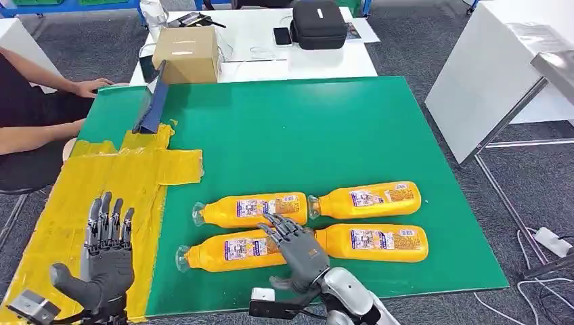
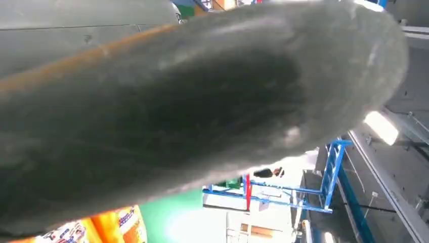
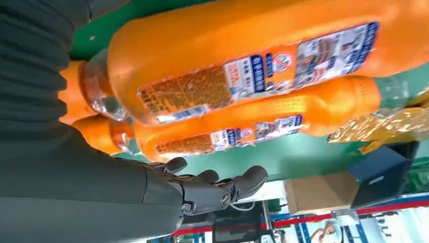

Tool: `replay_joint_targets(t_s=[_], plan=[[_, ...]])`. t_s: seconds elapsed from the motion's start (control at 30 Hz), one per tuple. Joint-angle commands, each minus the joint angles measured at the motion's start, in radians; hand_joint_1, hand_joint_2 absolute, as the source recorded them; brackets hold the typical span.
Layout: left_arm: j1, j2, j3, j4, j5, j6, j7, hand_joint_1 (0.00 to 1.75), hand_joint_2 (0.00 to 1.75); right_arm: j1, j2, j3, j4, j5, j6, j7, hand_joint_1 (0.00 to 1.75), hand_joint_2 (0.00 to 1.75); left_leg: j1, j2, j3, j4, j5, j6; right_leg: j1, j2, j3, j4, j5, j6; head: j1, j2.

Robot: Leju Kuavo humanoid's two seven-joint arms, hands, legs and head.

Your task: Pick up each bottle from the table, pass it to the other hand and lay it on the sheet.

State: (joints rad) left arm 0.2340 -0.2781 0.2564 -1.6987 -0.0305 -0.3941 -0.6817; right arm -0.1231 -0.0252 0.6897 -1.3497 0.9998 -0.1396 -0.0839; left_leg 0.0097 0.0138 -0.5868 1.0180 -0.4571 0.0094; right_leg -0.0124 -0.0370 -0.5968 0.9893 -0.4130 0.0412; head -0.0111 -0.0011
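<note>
Several orange bottles lie on the green mat: front left, back left, back right and front right. My right hand hovers over the gap between the two front bottles, fingers spread and holding nothing. In the right wrist view its fingers are apart from the nearest bottle, with a second bottle behind. My left hand stands open over the yellow sheet, fingers pointing away from me. Its thumb blurs the left wrist view, where a bottle's edge shows.
A blue bar leans at the mat's far left corner, with a cardboard box behind it. A person's arm rests at the left edge. A black case and phone lie on the white table beyond.
</note>
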Motion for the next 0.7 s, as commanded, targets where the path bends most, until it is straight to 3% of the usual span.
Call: replay_joint_targets(t_s=[0.03,0.7], plan=[[-0.017,-0.019,0.053,0.053,-0.004,-0.022,0.001,0.00,0.00,-0.076,-0.021,-0.006,0.120,-0.028,0.044,-0.006,0.00,1.75,0.000,0.000,0.004,-0.002,0.000,0.000,0.000,0.005,0.004,-0.002,0.001,-0.002,0.000,0.000],[-0.041,-0.003,0.049,0.093,0.009,-0.027,0.000,0.00,0.00,-0.173,-0.009,0.073,0.292,-0.094,0.133,-0.046,0.00,1.75,0.000,0.001,0.003,-0.002,0.000,0.000,0.000,0.004,0.003,-0.001,0.000,-0.002,0.000,0.000]])
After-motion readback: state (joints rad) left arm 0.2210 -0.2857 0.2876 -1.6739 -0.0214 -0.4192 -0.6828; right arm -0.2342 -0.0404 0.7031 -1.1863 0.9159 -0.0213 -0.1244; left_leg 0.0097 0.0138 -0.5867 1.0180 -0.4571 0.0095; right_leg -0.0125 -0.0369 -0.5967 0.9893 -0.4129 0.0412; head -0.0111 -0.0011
